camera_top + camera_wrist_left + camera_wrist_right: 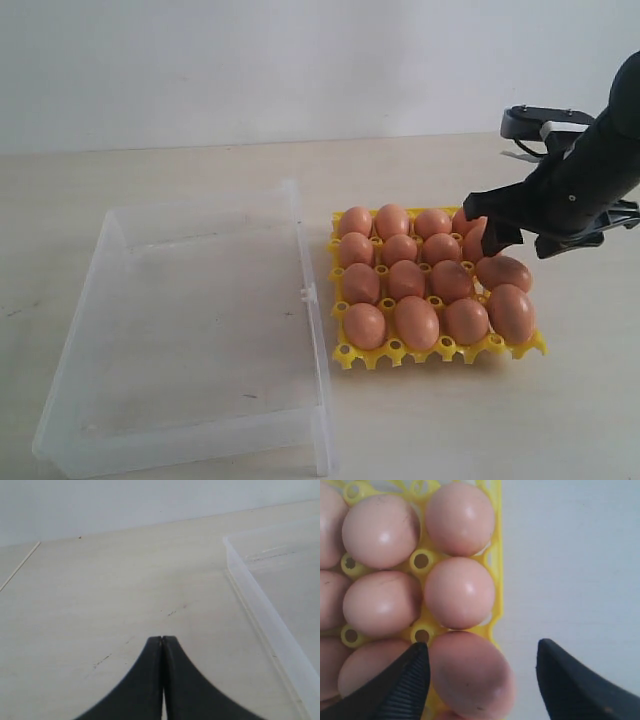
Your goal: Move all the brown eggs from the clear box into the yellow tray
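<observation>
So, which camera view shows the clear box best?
The exterior view: the whole clear box is visible there, with all its walls and its floor. The left wrist view shows only one wall and a corner of it. The right wrist view shows none of it.

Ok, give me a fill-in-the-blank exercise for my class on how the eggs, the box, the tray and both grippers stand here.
1. The clear box holds ___ eggs.
2. In the exterior view, the yellow tray sits on the box's ___ side.
3. The right gripper, above the brown eggs, has its jaws ___.
4. The left gripper, over the bare table, is ___.
Missing words: no; right; open; shut.
</observation>
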Motion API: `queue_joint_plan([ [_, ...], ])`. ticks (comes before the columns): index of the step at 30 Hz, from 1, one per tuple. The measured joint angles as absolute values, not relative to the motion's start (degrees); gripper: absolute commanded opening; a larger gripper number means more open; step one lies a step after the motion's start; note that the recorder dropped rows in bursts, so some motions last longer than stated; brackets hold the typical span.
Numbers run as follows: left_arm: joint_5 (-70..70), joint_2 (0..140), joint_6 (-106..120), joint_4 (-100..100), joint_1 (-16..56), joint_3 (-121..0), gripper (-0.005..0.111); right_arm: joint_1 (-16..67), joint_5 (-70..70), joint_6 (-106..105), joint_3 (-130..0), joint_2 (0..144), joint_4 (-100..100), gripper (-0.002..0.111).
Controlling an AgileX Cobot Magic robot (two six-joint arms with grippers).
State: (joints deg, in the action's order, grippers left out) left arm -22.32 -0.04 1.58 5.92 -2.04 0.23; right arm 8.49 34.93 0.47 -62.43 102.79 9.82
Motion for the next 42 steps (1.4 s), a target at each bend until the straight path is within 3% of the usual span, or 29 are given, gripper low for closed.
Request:
queue_joint_plan([
  [22,-22.3,0.0,1.6,5.9,-2.0,0.2,0.000,8.5,44.0,-5.6,-63.5,102.9,17.4,0.055],
  [42,-22.3,0.0,1.6,5.9,-2.0,0.2,0.000,8.5,40.9,-9.7,-64.4,102.9,19.4,0.055],
])
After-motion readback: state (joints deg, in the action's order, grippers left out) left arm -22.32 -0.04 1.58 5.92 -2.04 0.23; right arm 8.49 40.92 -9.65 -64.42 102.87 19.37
